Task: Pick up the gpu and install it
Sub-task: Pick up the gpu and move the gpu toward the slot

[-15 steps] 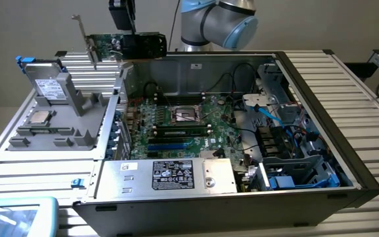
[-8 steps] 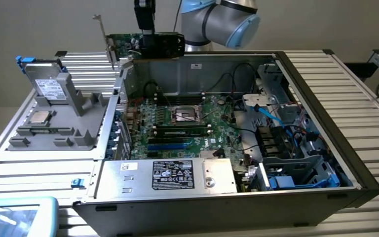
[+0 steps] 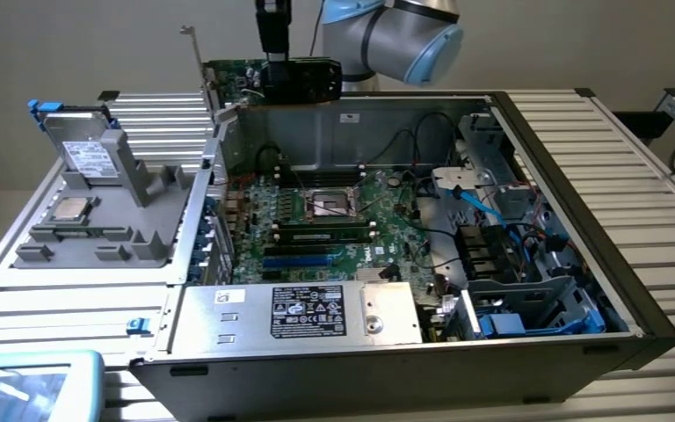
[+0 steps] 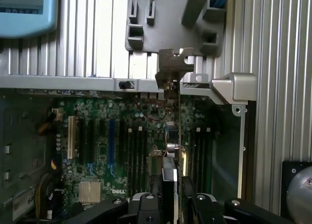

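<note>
Above the far edge of the open computer case (image 3: 373, 374), the fingers (image 4: 199, 207) are clamped on the gpu (image 3: 281, 79), held aloft over the motherboard (image 3: 314, 220). Light, stiff, probably fragile; grip the cooler block and board edges, clear of the connector.

White "DELL" lettering is printed on the motherboard (image 4: 100, 151); the power supply label (image 3: 309, 309) is unreadable.

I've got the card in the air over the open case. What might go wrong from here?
The end effector holds the graphics card above the case; a slip could drop it onto the motherboard. Its metal bracket lines up near the case rim and might catch there. Several slots lie side by side, so a small offset could meet the wrong one.
</note>
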Controlling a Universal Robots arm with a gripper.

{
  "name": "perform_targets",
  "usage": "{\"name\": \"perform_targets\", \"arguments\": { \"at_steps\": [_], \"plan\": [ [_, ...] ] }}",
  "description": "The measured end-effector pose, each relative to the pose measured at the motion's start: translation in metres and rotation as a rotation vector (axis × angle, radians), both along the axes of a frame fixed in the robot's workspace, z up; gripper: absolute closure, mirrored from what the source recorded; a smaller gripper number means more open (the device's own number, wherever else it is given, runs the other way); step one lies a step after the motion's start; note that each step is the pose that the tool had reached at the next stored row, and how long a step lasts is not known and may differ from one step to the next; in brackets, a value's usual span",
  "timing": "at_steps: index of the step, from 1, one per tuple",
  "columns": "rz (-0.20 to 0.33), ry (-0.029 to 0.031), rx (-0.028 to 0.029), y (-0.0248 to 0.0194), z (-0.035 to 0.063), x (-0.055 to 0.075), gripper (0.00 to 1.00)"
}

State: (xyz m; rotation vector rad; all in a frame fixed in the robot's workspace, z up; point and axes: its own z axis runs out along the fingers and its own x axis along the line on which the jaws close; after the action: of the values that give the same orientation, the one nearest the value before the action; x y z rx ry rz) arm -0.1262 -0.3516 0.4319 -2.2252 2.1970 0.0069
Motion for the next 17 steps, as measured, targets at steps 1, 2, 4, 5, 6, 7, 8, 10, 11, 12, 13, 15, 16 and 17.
{"name": "perform_targets", "arguments": {
  "at_steps": [1,2,4,5,6,7,8,10,11,12,13,15,16,17],
  "plan": [
    [-0.001,0.0000,0.0000,0.0000,0.0000,0.0017,0.73],
    [-0.001,0.0000,0.0001,0.0000,0.0000,0.0036,0.73],
    [-0.002,0.0000,0.0000,0.0000,0.0000,0.0070,0.73],
    [-0.002,0.0000,-0.0001,0.0000,0.0000,0.0076,0.73],
    [-0.002,0.0000,0.0000,0.0000,0.0000,0.0076,0.73],
    [-0.002,0.0000,0.0000,0.0000,0.0000,0.0076,0.73],
    [-0.002,-0.0001,0.0001,0.0000,0.0000,0.0077,0.73],
    [-0.003,0.0001,0.0000,-0.0002,0.0000,0.0094,0.73],
    [-0.006,0.0000,0.0000,-0.0002,-0.0001,0.0100,0.73],
    [-0.010,0.0000,0.0001,-0.0002,-0.0002,0.0107,0.73],
    [-0.015,-0.0001,0.0002,-0.0002,-0.0003,0.0112,0.73],
    [-0.033,-0.0001,0.0002,-0.0002,-0.0007,0.0113,0.73],
    [-0.045,0.0000,0.0001,-0.0002,-0.0009,0.0113,0.73],
    [-0.054,0.0001,0.0001,-0.0002,-0.0010,0.0115,0.73]
  ]
}}
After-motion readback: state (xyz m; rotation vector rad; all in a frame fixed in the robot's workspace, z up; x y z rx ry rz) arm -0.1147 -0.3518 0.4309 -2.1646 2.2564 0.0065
